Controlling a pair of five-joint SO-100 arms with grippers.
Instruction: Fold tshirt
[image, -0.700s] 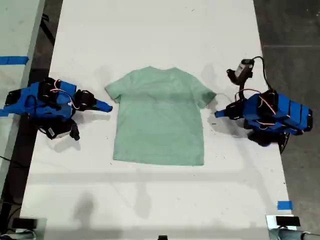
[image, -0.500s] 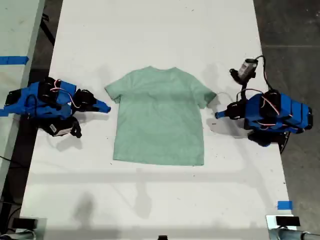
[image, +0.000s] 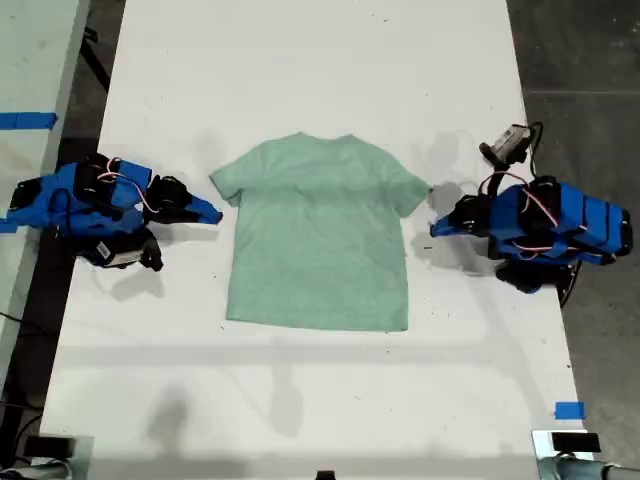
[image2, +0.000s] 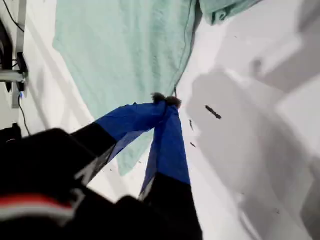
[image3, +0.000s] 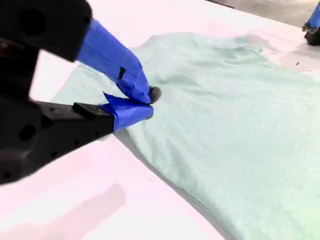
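Observation:
The pale mint-green tshirt (image: 318, 235) lies flat in the middle of the white table (image: 300, 60), neck toward the exterior view's top. My first gripper (image: 436, 228) is on the arm at the exterior view's right. It is shut and holds nothing, and sits just off the sleeve on that side. In its wrist view the first gripper (image2: 165, 101) hovers near the edge of the tshirt (image2: 120, 50). My second gripper (image: 214, 212), at the exterior view's left, is shut beside the other sleeve. The second gripper (image3: 145, 102) sits above the tshirt (image3: 240, 115).
Dark floor borders the table at the exterior view's right. A grey surface with blue tape (image: 25, 120) lies at its left. A blue tape piece (image: 568, 410) and a small device (image: 568, 443) sit at the table's lower right corner in that view.
The first arm's wrist has turned, carrying its camera toward the exterior view's right. The second arm shifted slightly. The tshirt has not moved.

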